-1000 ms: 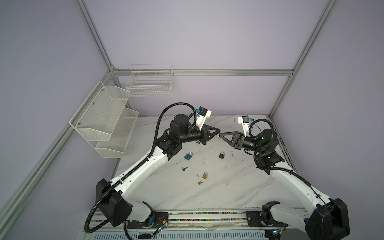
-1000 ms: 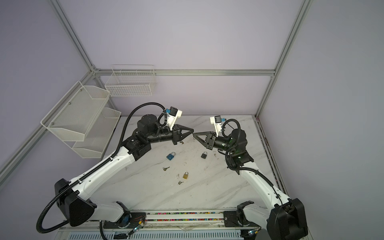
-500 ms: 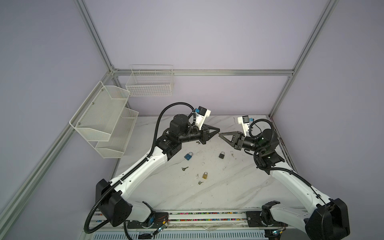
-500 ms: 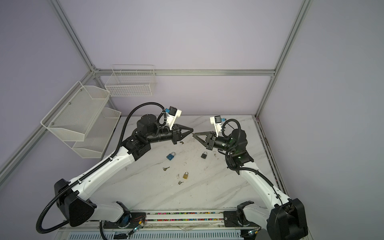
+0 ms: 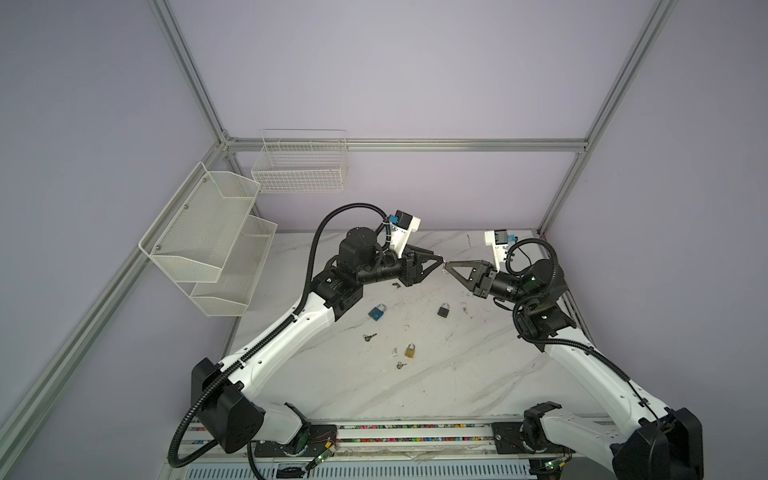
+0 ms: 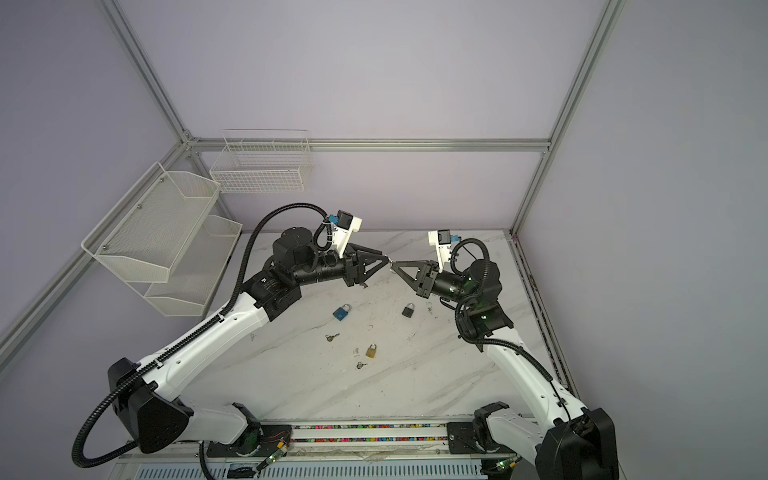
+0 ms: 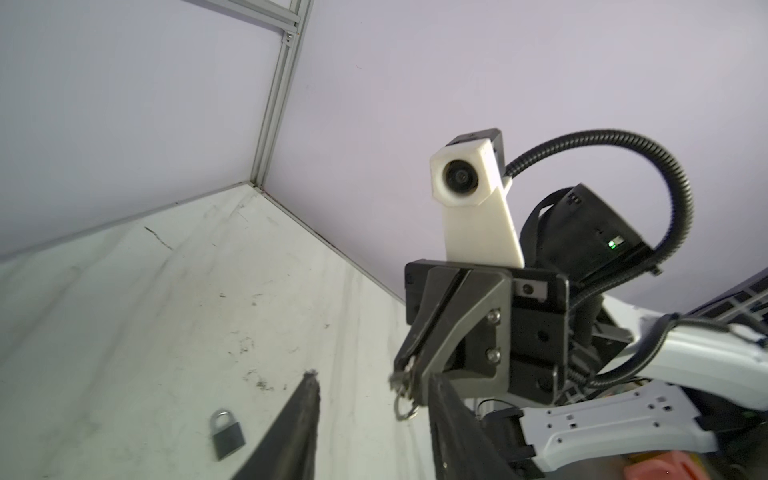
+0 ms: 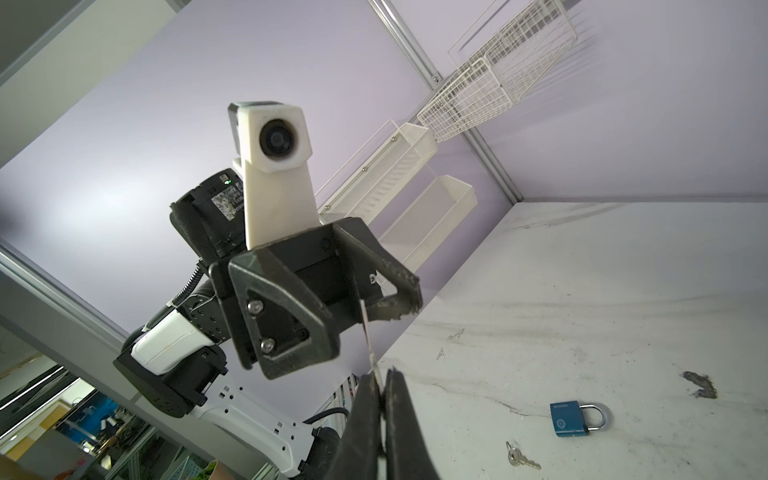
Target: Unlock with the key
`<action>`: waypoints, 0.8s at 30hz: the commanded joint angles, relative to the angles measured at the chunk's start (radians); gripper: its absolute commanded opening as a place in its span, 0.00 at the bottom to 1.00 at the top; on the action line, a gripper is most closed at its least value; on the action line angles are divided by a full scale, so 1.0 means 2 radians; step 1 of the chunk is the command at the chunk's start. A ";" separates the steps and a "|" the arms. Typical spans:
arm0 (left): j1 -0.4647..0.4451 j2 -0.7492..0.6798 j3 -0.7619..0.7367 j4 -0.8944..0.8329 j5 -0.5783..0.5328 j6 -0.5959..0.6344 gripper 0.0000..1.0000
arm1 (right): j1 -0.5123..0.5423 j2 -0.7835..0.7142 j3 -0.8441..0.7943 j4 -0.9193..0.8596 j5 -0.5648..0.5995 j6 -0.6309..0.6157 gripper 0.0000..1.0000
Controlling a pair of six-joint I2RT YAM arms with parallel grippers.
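Both arms are raised above the marble table (image 5: 457,374), tips meeting in mid-air. My right gripper (image 5: 449,264) (image 8: 380,376) is shut on a small silver key (image 8: 366,328) with a ring (image 7: 405,409); the key's blade sticks out past its tips. My left gripper (image 5: 439,258) (image 7: 372,379) is open, its fingers (image 7: 309,390) standing either side of the key without touching it. Three padlocks lie on the table below: blue (image 5: 376,312) (image 8: 575,417), black (image 5: 444,310) (image 7: 226,432) and brass (image 5: 410,351).
Loose keys lie on the table (image 5: 369,337) (image 5: 400,365) (image 8: 521,457), one more under the left gripper (image 5: 395,285). White mesh shelves (image 5: 208,245) and a wire basket (image 5: 301,166) hang on the left and back walls. An aluminium frame surrounds the table.
The left gripper has opened and let go of the key. The right gripper has closed the last bit onto it. Neither arm has moved much.
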 commanded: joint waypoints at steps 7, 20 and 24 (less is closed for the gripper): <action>0.009 -0.006 -0.004 0.069 -0.095 -0.061 0.72 | -0.019 -0.043 -0.001 -0.160 0.107 -0.047 0.00; -0.051 0.129 -0.002 -0.028 -0.220 -0.078 0.73 | -0.078 -0.038 -0.061 -0.325 0.202 -0.070 0.00; -0.073 0.188 0.033 -0.075 -0.238 -0.064 0.72 | -0.104 -0.028 -0.088 -0.329 0.205 -0.068 0.00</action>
